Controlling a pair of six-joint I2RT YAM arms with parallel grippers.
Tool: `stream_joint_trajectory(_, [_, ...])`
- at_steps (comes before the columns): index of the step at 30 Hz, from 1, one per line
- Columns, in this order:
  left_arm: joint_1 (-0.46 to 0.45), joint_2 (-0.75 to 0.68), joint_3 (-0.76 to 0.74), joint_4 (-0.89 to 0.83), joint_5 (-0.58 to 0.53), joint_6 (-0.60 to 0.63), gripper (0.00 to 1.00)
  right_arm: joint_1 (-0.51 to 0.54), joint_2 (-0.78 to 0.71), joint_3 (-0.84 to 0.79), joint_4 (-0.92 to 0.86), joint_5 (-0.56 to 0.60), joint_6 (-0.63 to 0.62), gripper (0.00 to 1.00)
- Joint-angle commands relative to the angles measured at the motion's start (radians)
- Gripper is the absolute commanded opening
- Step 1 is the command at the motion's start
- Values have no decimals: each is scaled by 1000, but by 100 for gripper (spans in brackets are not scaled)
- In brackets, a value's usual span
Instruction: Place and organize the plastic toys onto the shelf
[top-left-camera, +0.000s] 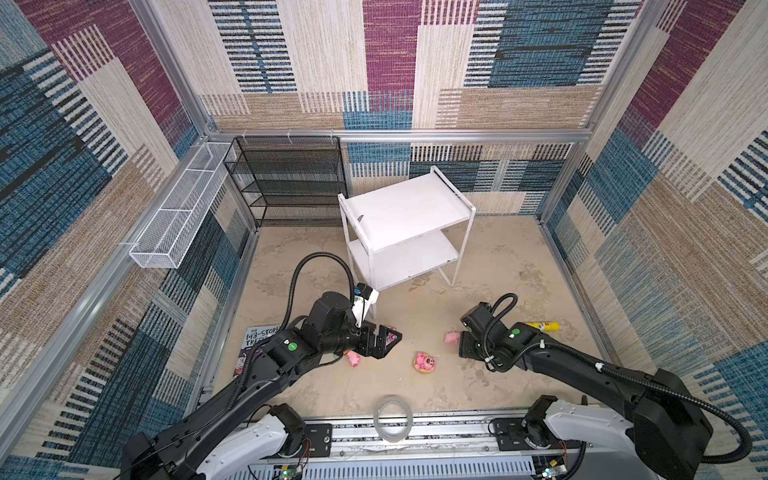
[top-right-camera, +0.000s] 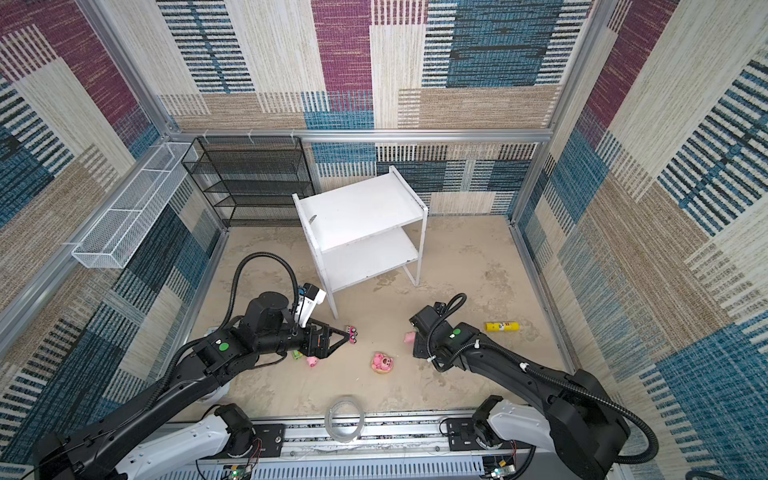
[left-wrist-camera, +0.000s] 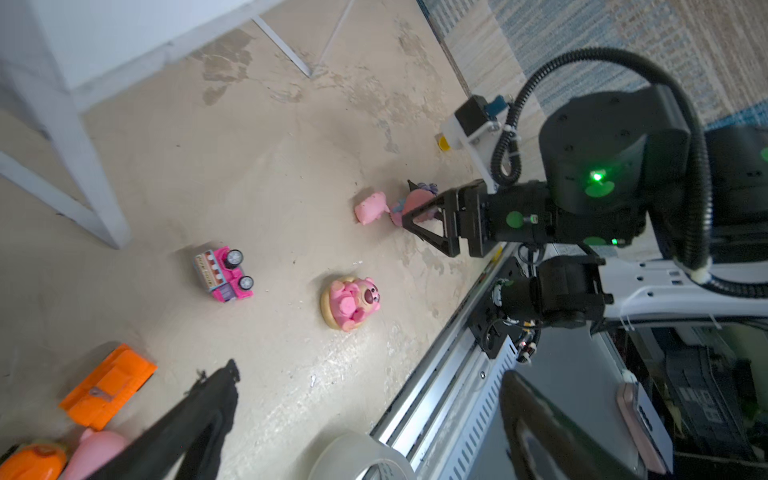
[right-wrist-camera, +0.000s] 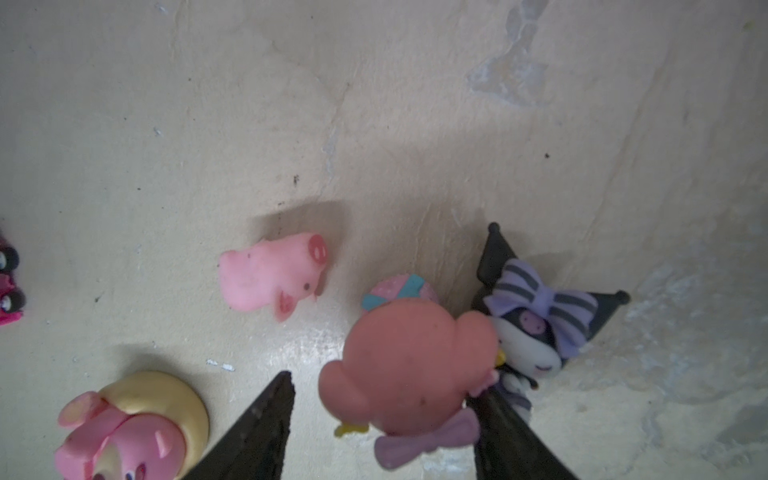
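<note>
The white shelf (top-left-camera: 407, 208) (top-right-camera: 361, 208) stands empty at the back. My right gripper (right-wrist-camera: 390, 411) is open low over the floor around a pink round-headed figure (right-wrist-camera: 415, 370); one finger touches it, the other stands apart. A black-white figure (right-wrist-camera: 536, 324) and a pink pig (right-wrist-camera: 272, 276) (top-left-camera: 451, 337) lie beside it. A pink bear on a tan ring (top-left-camera: 424, 362) (left-wrist-camera: 351, 302) sits mid-floor. My left gripper (top-left-camera: 392, 345) (left-wrist-camera: 374, 415) is open and empty above a pink multicolour car (left-wrist-camera: 224, 274), near an orange car (left-wrist-camera: 108, 386) and another pig (top-left-camera: 354, 358).
A black mesh rack (top-left-camera: 286, 183) and a white wire basket (top-left-camera: 178, 208) stand at the back left. A yellow tube (top-left-camera: 542, 326) lies behind the right arm, a book (top-left-camera: 259, 336) under the left arm. A tape roll (top-left-camera: 392, 417) sits at the front rail.
</note>
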Motion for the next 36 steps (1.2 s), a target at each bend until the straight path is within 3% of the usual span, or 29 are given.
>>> stream_joint_trajectory(1, [-58, 22, 17, 29, 2, 62, 99, 6, 1, 15, 23, 18, 0, 67])
stream_joint_trajectory(9, [-162, 55, 50, 11, -103, 131, 99, 16, 10, 22, 18, 42, 2, 64])
stream_joint_trajectory(19, [-176, 49, 50, 2, -145, 148, 99, 20, 37, 11, 18, 67, 20, 64])
stream_joint_trajectory(31, [-178, 58, 45, 17, -175, 167, 99, 21, 23, 0, 32, 86, 23, 54])
stream_joint_trajectory(36, [-180, 62, 47, 20, -181, 171, 99, 21, 28, 2, 54, 147, 20, 50])
